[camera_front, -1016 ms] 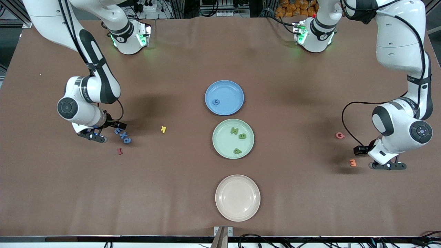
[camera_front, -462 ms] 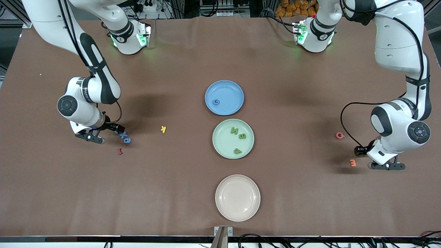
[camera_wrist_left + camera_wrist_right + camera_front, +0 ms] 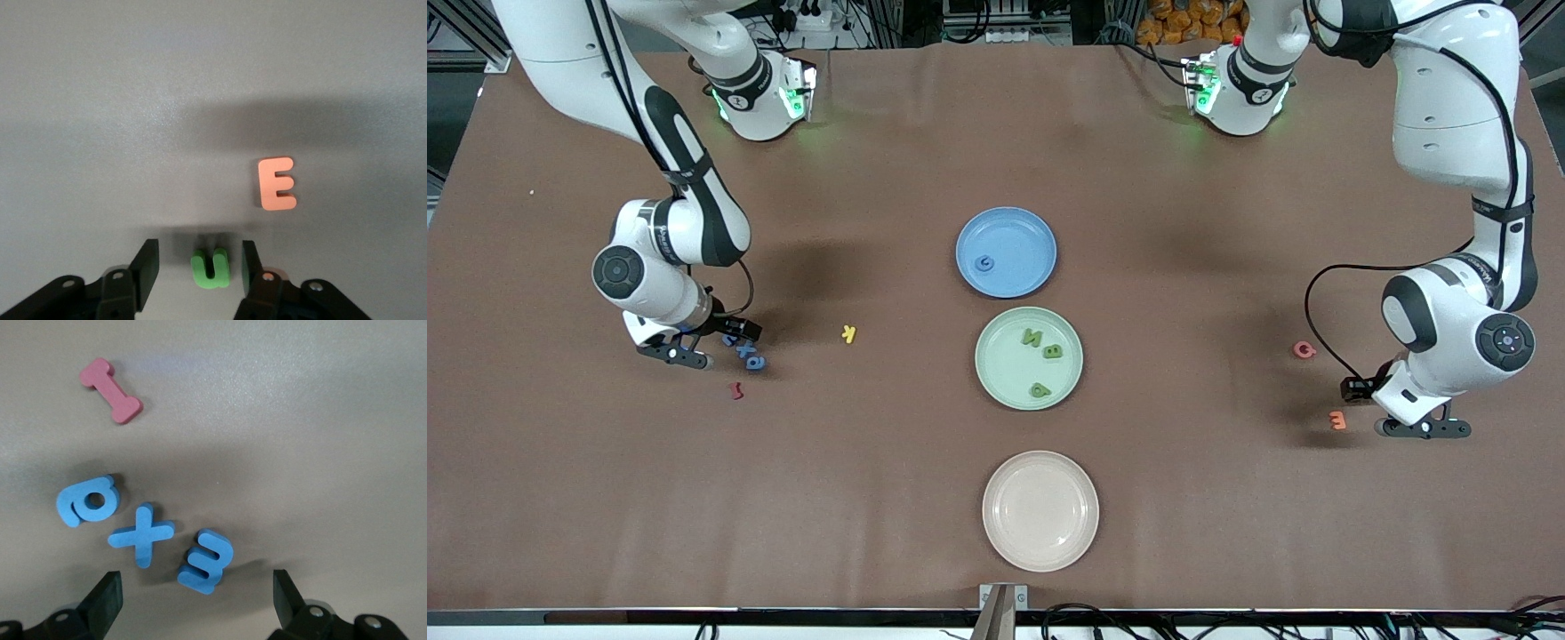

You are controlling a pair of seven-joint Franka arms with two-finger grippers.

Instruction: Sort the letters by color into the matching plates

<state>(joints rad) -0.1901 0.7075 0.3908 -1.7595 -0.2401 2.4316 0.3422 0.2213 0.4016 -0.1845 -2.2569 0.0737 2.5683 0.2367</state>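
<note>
Left tool [image 3: 200, 267] straddles green U [image 3: 211, 267]; orange E [image 3: 276, 183] lies beside it.

The tabletop [image 3: 889, 498] is plain matte brown, and on it the three plates run medium blue [image 3: 1027, 233], pale mint green [image 3: 1005, 356] and pale cream-pink [image 3: 1040, 510]. The blue plate holds one blue letter [image 3: 984, 262], the green plate three green letters [image 3: 1042, 359]. Loose letters are three blue [image 3: 140, 535], one dark red [image 3: 111, 391], yellow [image 3: 849, 334], pink [image 3: 1304, 350], orange [image 3: 276, 183] and green [image 3: 211, 268].
</note>
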